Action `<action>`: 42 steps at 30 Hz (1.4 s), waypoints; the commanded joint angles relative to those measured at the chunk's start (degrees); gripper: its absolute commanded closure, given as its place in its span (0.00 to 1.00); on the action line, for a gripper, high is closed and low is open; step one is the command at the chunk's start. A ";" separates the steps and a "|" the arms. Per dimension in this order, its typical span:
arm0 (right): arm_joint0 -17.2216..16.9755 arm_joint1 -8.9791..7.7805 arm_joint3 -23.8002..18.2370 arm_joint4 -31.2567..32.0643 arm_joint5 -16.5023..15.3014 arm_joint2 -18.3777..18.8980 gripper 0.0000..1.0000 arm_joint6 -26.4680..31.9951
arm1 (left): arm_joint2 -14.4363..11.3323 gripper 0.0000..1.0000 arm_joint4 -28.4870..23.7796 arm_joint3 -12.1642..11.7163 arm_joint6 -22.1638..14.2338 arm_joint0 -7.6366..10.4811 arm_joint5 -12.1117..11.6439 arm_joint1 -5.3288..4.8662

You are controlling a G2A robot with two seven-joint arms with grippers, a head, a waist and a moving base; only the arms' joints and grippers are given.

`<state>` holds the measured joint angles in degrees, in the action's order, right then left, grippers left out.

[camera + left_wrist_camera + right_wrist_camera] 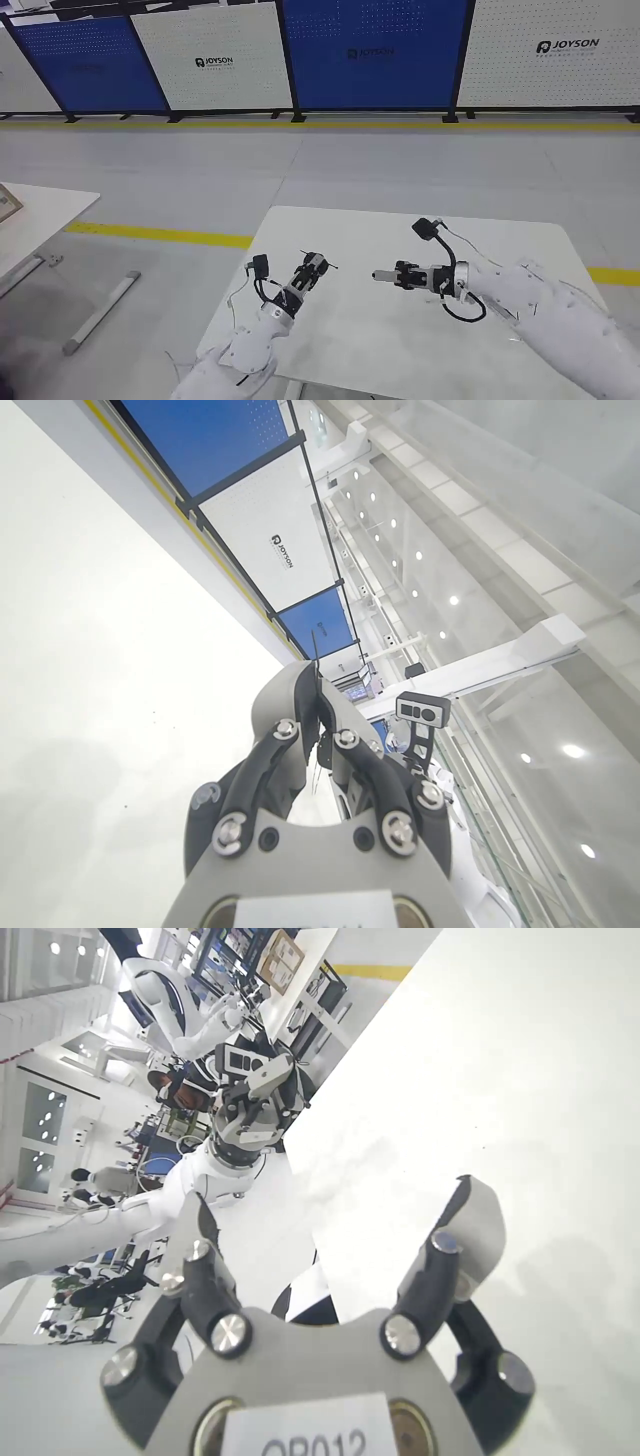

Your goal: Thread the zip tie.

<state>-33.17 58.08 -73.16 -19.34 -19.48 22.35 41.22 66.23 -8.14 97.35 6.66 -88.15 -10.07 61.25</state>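
Pinching a thin black zip tie, its slim tip protruding, the left gripper hangs closed near the left edge of the bench. The right gripper, spread wide and empty, hovers mid-bench.

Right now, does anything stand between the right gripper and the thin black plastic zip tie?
Nothing visible. The thin black plastic zip tie is pinched in the left gripper; only open air above the white table separates it from the open right gripper.
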 commanded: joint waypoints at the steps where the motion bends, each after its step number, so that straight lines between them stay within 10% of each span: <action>1: -0.48 0.08 -0.37 -0.11 0.01 -0.04 0.00 0.57 | 0.00 1.00 0.00 0.00 0.00 0.00 0.00 0.00; 14: -3.55 5.16 3.88 -5.15 0.00 9.89 0.00 21.50 | 1.29 1.00 -8.16 0.91 -6.01 -0.49 3.00 0.33; 23: -6.25 10.91 13.15 -5.10 0.00 17.22 0.00 27.38 | 4.14 1.00 -8.07 7.39 -10.45 -6.31 3.03 -0.28; 35: -6.25 10.91 13.15 -5.10 0.00 17.22 0.00 27.38 | 4.14 1.00 -8.35 7.65 -10.62 -6.57 3.61 -0.26; 42: -8.55 11.31 11.91 -3.58 0.00 18.83 0.00 25.16 | 1.99 1.00 -11.52 7.12 -7.55 -3.21 8.92 0.75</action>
<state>-41.60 69.18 -62.12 -23.35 -19.48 40.96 66.95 68.86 -19.18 104.48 -1.62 -92.25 -2.41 61.78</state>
